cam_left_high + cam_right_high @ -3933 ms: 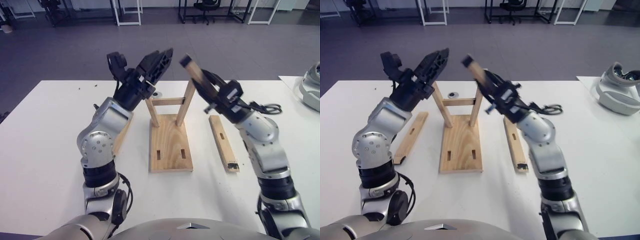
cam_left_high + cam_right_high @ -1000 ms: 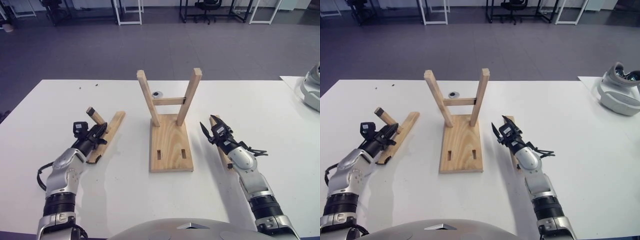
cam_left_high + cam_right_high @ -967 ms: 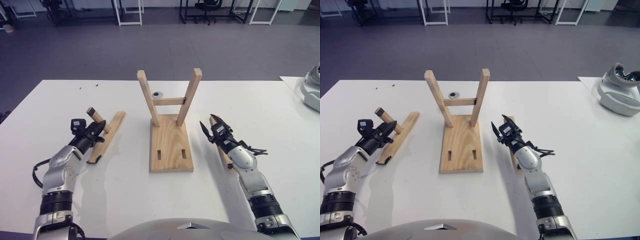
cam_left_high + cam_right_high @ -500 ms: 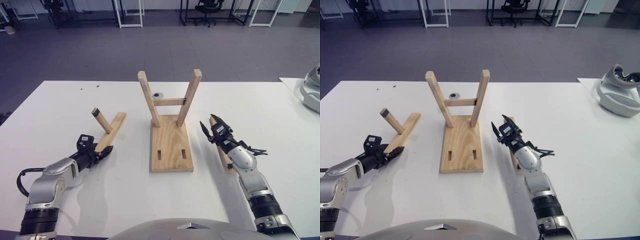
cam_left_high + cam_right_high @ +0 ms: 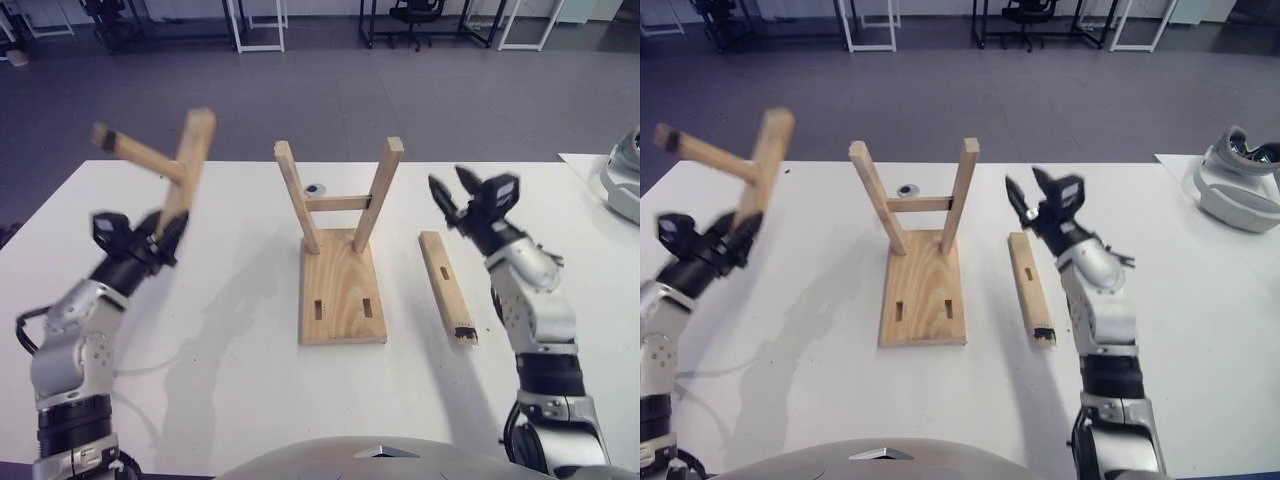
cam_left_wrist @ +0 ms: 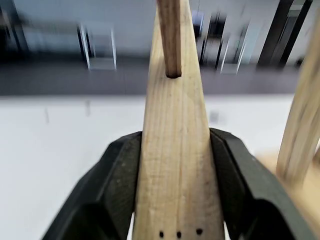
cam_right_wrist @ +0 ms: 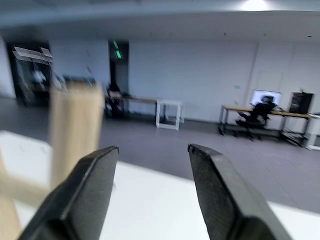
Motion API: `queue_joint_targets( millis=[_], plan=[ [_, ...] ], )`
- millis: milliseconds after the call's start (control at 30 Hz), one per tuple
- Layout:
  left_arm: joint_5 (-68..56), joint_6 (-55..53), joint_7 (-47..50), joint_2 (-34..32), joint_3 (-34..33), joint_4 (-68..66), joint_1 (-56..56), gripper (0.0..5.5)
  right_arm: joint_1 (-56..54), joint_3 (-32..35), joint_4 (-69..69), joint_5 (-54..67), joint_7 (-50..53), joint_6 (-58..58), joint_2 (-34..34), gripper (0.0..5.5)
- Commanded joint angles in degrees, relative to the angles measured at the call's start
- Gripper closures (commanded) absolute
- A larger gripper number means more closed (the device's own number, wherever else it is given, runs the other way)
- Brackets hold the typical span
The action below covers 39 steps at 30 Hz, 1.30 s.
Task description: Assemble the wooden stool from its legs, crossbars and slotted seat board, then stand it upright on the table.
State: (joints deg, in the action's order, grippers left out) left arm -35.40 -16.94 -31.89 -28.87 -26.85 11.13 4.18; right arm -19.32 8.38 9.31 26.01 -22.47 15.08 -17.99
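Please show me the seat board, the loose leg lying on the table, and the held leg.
seat board (image 5: 342,280): left eye view, bare middle.
loose leg (image 5: 445,285): left eye view, mid-length.
held leg (image 6: 177,165): left wrist view, its broad face.

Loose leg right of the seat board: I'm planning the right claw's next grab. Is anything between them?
Nothing visible does. The right claw is open, raised near the far end of the loose leg, which lies flat on the table.

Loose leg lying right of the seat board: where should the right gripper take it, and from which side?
Grip the loose leg mid-length, from above, closing across its narrow width. It lies flat, long axis pointing away from the robot, both long sides clear. The open right gripper hangs raised near its far end.
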Motion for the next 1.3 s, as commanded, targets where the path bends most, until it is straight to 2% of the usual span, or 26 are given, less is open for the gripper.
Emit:
queue_joint_targets(
  millis=[33, 167, 233, 300, 433, 633, 800, 1033, 1300],
  plan=[
    [-2.1, -0.1, 0.8, -2.2, 2.2, 9.4, 8.1, 3.47, -13.8, 1.7, 7.9, 18.1, 3.9, 13.2, 3.8, 2.89],
    [4.0, -1.5, -1.2, -3.8, 15.1, 14.9, 14.6, 3.47, -25.5, 1.6, 7.4, 32.7, 13.3, 20.5, 12.0, 2.89],
    [8.7, -0.4, -2.5, -4.7, 20.8, 15.7, 16.0, 3.47, -27.6, 2.4, 6.4, 37.9, 17.4, 21.8, 15.1, 2.89],
    [12.0, 1.2, -3.5, -4.8, 23.8, 15.4, 16.2, 3.48, -27.9, 3.4, 4.8, 40.8, 20.4, 22.0, 16.8, 2.89],
    [12.1, 2.1, -2.7, -3.2, 23.0, 14.9, 16.7, 3.48, -26.0, 4.1, 2.0, 39.9, 19.7, 21.2, 15.8, 2.89],
    [9.8, 0.1, -1.0, -1.3, 20.6, 14.5, 17.2, 3.48, -23.2, 7.6, 11.6, 45.5, 21.6, 20.9, 12.4, 1.67],
    [8.2, 0.5, -1.9, -0.2, 21.3, 15.7, 17.8, 3.48, -20.7, 5.3, 6.6, 42.0, 21.0, 21.4, 11.9, 1.62],
    [8.4, 1.7, -5.1, -0.7, 23.7, 16.7, 17.3, 3.48, -21.7, 6.8, 3.8, 47.5, 20.8, 21.4, 12.9, 1.62],
    [9.8, 3.0, -9.4, -2.4, 25.2, 17.0, 16.1, 3.48, -19.4, 6.5, 6.0, 56.5, 24.0, 24.6, 12.2, 3.08]
  ],
)
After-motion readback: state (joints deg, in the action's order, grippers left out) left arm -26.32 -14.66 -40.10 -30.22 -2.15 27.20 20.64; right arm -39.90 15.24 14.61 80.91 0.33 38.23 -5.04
